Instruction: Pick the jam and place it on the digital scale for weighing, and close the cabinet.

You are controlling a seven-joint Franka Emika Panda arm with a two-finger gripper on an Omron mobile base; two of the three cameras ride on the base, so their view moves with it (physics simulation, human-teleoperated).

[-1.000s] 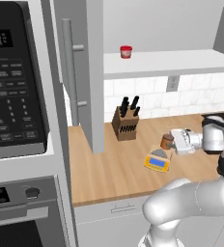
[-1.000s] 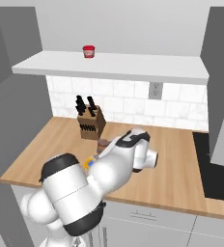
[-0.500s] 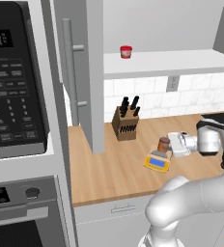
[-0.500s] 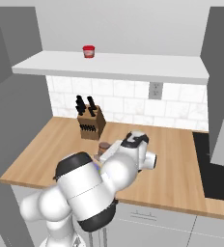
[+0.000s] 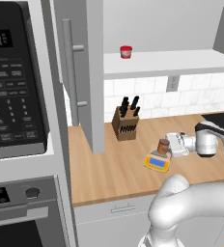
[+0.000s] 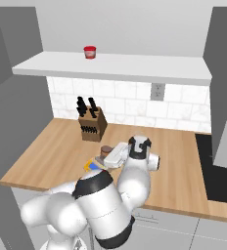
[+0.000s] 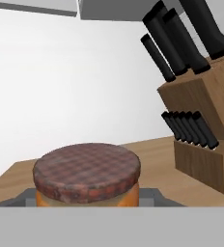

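The jam (image 5: pixel 162 145) (image 6: pixel 105 151), a small jar with orange contents and a dark brown lid (image 7: pixel 87 171), stands upright over the yellow digital scale (image 5: pixel 157 163) (image 6: pixel 91 165). In the hand view my gripper's grey fingers show on both sides of the jar. My gripper (image 5: pixel 168 146) (image 6: pixel 109 155) reaches in sideways from the right and is shut on the jam. The cabinet door (image 5: pixel 87 72) stands open, swung out toward me, with its silver bar handle (image 5: pixel 68 72) on the left. The pale inner shelf (image 5: pixel 181 61) (image 6: pixel 115 66) is exposed.
A short red jar (image 5: pixel 126 51) (image 6: pixel 89 52) sits on the cabinet shelf. A wooden knife block (image 5: pixel 125 123) (image 6: pixel 92 125) (image 7: pixel 205 130) stands behind the scale by the tiled wall. The black microwave (image 5: pixel 12 82) fills the left, and a dark cooktop (image 6: pixel 218 171) lies to the right.
My gripper has carried the jam slightly left and down, closer onto the scale. The arm's elbow has swung across the foreground. The cabinet door has not moved.
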